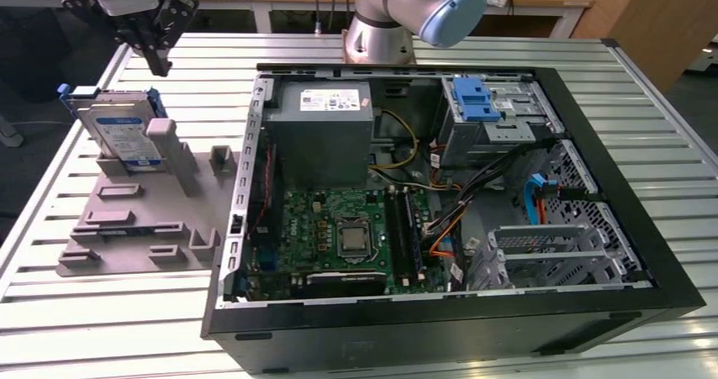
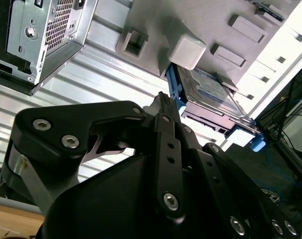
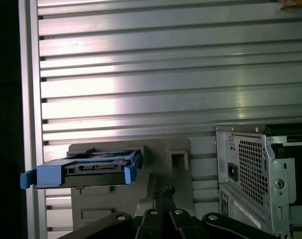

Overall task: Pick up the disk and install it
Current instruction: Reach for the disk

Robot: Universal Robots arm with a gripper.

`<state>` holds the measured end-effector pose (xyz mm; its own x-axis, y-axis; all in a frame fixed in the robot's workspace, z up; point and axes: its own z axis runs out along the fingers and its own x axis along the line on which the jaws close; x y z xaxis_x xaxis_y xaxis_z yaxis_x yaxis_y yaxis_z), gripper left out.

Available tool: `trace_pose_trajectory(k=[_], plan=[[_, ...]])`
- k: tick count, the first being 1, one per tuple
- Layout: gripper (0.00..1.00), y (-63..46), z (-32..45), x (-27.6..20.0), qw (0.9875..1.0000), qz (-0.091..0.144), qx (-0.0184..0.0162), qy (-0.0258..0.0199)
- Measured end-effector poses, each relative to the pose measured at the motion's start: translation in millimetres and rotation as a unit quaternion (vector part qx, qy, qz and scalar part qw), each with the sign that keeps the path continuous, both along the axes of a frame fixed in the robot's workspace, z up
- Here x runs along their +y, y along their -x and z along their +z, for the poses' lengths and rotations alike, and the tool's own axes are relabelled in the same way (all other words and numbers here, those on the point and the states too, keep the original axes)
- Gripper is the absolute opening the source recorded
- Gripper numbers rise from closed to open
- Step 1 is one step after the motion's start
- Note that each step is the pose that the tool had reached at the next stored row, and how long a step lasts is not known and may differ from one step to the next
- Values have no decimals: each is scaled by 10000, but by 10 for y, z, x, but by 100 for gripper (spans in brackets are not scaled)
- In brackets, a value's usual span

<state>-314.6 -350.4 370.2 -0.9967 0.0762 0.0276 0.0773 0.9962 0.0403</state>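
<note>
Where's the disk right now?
On the exterior view's left, the disk stands on edge in the grey holder plate beside the open computer case, below the gripper.

The disk (image 1: 120, 133) is silver with a white and blue label, and it has a blue frame round its edges. The holder (image 1: 134, 228) is plain grey. The table (image 1: 101, 312) is shiny silver with long straight stripes. The computer case (image 1: 449, 333) is black outside and grey inside. Its board (image 1: 336, 228) is green. The power box (image 1: 325, 139) is grey with a white sticker. The cage (image 1: 499, 125) is grey with a blue latch. The wires (image 1: 483, 177) are yellow, orange, black and blue. The gripper (image 1: 157, 64) is black. The arm (image 1: 388, 13) is silver with a pale blue cap.
</note>
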Motion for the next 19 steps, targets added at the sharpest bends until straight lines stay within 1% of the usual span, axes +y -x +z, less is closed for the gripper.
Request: trace_pose_trajectory(k=[7, 19], plan=[[11, 9, 0, 0, 10000, 0, 0, 0], [11, 79, 0, 0, 10000, 0, 0, 0]])
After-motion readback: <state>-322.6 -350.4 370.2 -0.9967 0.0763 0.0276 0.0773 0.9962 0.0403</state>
